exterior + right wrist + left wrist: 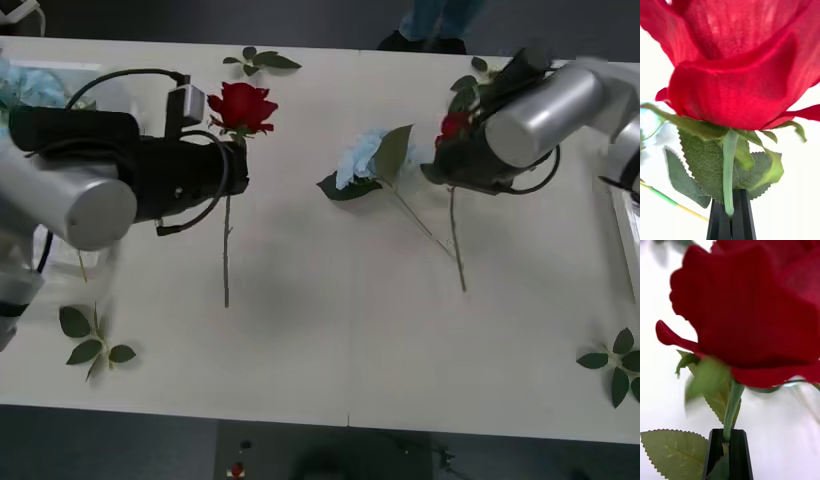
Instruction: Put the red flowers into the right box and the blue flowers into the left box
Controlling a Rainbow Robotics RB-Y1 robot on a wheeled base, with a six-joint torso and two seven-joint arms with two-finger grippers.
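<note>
My left gripper point(236, 150) is shut on the stem of a red rose point(241, 106), just under the bloom, and the stem hangs down over the table. In the left wrist view the black fingers point(717, 453) pinch that stem below the bloom point(752, 311). My right gripper point(452, 150) is shut on a second red rose point(454, 124), whose stem trails toward me. The right wrist view has the fingers point(743, 217) closed on the stem under the bloom point(737, 67). A pale-blue flower point(358, 156) lies on the table between the arms. The left box point(60, 68) at the far left holds blue clusters point(25, 88). The right box's rim point(628, 228) is at the right edge.
Loose green leaf sprigs lie at the far edge point(262, 60), the near left point(92, 346) and the near right point(614, 366). The blue flower's stem point(420, 225) crosses near the right rose's stem. The white table's middle and front are open.
</note>
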